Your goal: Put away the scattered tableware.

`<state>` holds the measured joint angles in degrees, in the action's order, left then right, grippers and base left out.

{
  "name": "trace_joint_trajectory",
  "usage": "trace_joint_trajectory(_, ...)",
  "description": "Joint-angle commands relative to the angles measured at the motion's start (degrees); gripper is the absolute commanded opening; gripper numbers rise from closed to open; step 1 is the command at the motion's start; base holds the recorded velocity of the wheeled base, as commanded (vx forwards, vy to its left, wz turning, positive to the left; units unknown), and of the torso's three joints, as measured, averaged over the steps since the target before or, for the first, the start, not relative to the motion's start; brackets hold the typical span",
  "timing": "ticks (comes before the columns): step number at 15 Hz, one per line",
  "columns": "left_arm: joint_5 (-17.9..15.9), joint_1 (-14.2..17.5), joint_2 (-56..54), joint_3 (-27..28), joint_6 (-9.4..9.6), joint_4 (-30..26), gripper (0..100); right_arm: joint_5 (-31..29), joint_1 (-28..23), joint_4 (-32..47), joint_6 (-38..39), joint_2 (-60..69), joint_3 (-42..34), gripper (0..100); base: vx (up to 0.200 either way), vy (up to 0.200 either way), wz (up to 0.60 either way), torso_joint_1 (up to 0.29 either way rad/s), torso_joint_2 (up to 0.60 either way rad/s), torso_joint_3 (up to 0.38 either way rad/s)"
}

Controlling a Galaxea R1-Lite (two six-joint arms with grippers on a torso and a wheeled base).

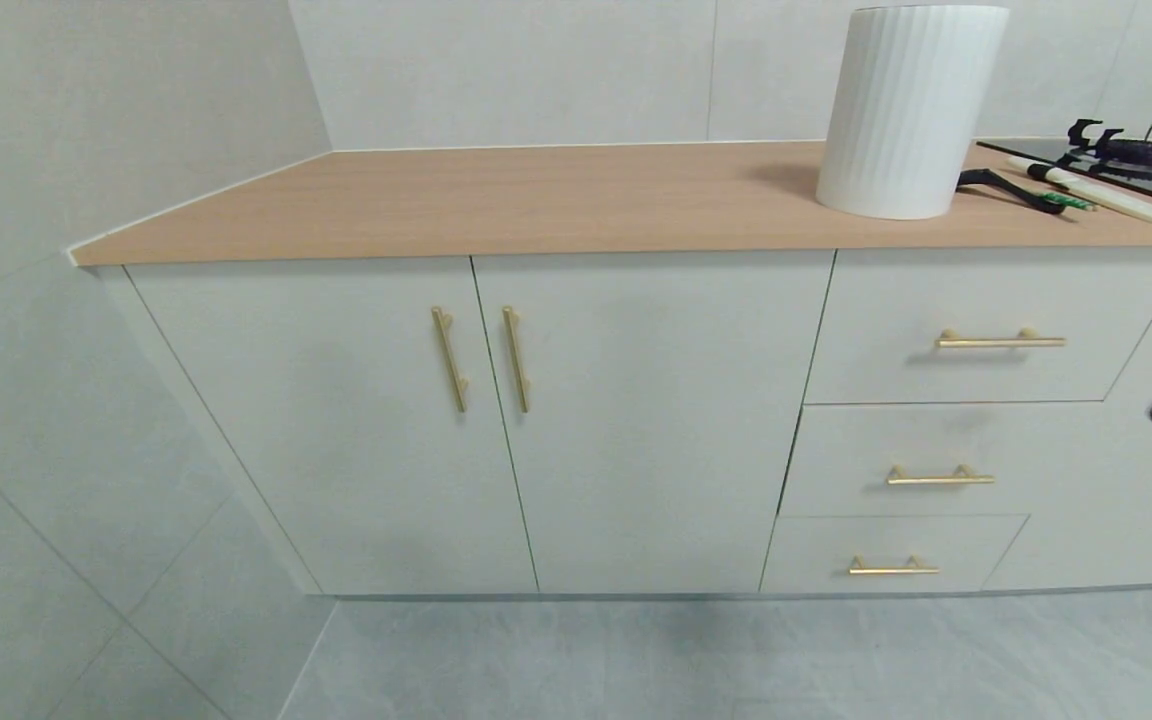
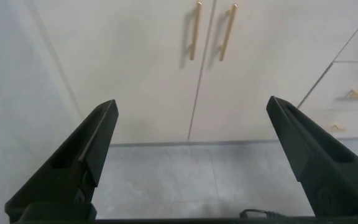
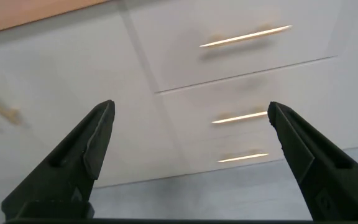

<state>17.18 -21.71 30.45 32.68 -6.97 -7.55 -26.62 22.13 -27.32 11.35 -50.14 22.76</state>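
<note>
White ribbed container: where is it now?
Head view, right side: the container stands on the countertop, above the top drawer, utensils just right of it.

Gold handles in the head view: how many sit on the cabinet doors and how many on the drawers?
Door handles, vertical: 2
Drawer handles, horizontal: 3
Total: 5

Scattered utensils (image 1: 1093, 190) flat on countertop (image 1: 496, 200)
</note>
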Motion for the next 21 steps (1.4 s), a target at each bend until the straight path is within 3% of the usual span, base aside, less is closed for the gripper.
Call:
trace_joint_trajectory(1, 0.1, 3.7, -12.8, -0.3, 1.70, -4.8, 100, -0.3, -4.9, 14.4, -6.8, 24.6, -1.8, 100, 0.000, 0.000, 0.00, 0.000, 0.00, 0.000)
trace_joint_trajectory(2, 0.1, 4.5, -14.5, -0.2, 2.31, -4.9, 100, -0.4, -7.9, 19.4, -9.7, 30.1, -1.6, 100, 0.000, 0.000, 0.00, 0.000, 0.00, 0.000)
trace_joint_trajectory(3, 0.1, 5.4, -15.9, -0.2, 3.81, -5.0, 100, -0.3, -11.4, 21.7, -13.4, 34.4, -1.4, 100, 0.000, 0.000, 0.00, 0.000, 0.00, 0.000)
trace_joint_trajectory(5, 0.1, 7.6, -18.8, -0.5, 4.95, -6.1, 100, -0.2, -15.4, 24.9, -19.2, 42.0, -1.7, 100, 0.000, 0.000, 0.00, 0.000, 0.00, 0.000)
trace_joint_trajectory(10, 0.3, 15.7, -24.9, -5.2, 5.22, -8.9, 100, -6.3, -16.3, 25.0, -18.9, 44.4, -2.0, 100, 0.000, 0.000, 0.00, 0.000, 0.00, 0.000)
trace_joint_trajectory(12, 0.9, 21.0, -28.6, -8.1, 5.48, -9.1, 100, -5.7, -22.5, 26.4, -19.2, 48.6, -3.0, 100, 0.000, 0.000, 0.00, 0.000, 0.00, 0.000)
trace_joint_trajectory(13, 0.6, 22.2, -30.4, -10.3, 7.41, -9.0, 100, -5.3, -22.5, 27.2, -19.2, 50.1, -4.3, 100, 0.000, 0.000, 0.00, 0.000, 0.00, 0.000)
trace_joint_trajectory(14, 2.2, 22.2, -30.4, -12.8, 8.03, -8.3, 100, -5.4, -22.5, 27.0, -18.5, 50.1, -5.0, 100, 0.000, 0.000, 0.00, 0.000, 0.00, 0.000)
trace_joint_trajectory(15, 3.1, 22.2, -30.4, -14.8, 7.15, -6.7, 100, -4.8, -22.5, 27.0, -17.1, 50.1, -6.9, 100, 0.000, 0.000, 0.00, 0.000, 0.00, 0.000)
trace_joint_trajectory(17, 3.0, 22.2, -30.5, -19.3, 7.15, -4.1, 100, -0.8, -22.5, 26.8, -16.4, 50.1, -12.4, 100, 0.000, 0.000, 0.00, 0.000, 0.00, 0.000)
trace_joint_trajectory(18, 1.3, 22.2, -30.5, -25.0, 8.29, -0.2, 100, 3.9, -22.5, 23.0, -16.1, 50.1, -19.4, 100, 0.000, 0.000, 0.00, 0.000, 0.00, 0.000)
trace_joint_trajectory(19, -2.5, 22.2, -30.5, -28.7, 9.96, 3.8, 100, 6.4, -22.5, 19.7, -16.1, 50.1, -22.8, 100, 0.000, 0.000, 0.00, 0.000, 0.00, 0.000)
trace_joint_trajectory(21, -6.9, 22.2, -30.5, -32.7, 10.22, 9.8, 100, 11.6, -22.5, 21.9, -15.2, 50.1, -22.7, 100, 0.000, 0.000, 0.00, 0.000, 0.00, 0.000)
